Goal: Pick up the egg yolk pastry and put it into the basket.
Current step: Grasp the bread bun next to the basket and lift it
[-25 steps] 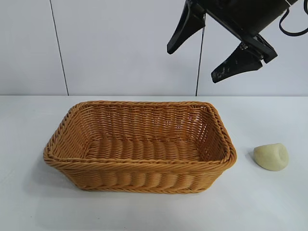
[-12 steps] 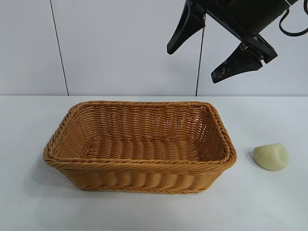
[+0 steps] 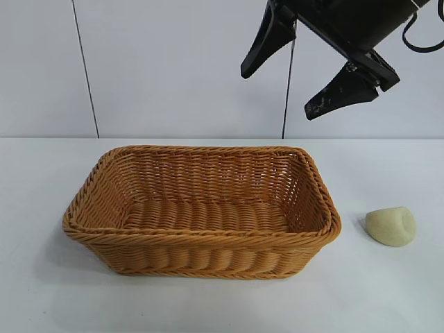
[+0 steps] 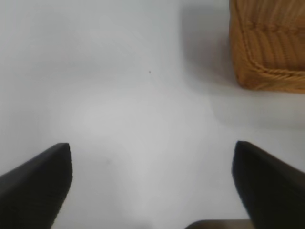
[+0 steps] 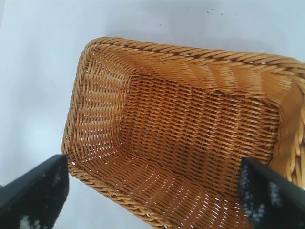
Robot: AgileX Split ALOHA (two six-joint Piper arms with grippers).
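- Nothing done yet; the small pale yellow-cream egg yolk pastry (image 3: 391,225) lies on the white tabletop (image 3: 388,291), just beside the empty orange-tan woven wicker basket (image 3: 201,239)
- Right gripper (image 3: 305,66) hangs above, jaws spread, holding nothing; left gripper (image 4: 152,181) likewise wide apart; pickup and drop remain

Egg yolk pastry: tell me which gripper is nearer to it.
Right. The right gripper hangs open high above the basket's far right corner, up and left of the egg yolk pastry. The left gripper, open, is over bare table beyond the basket's other end.
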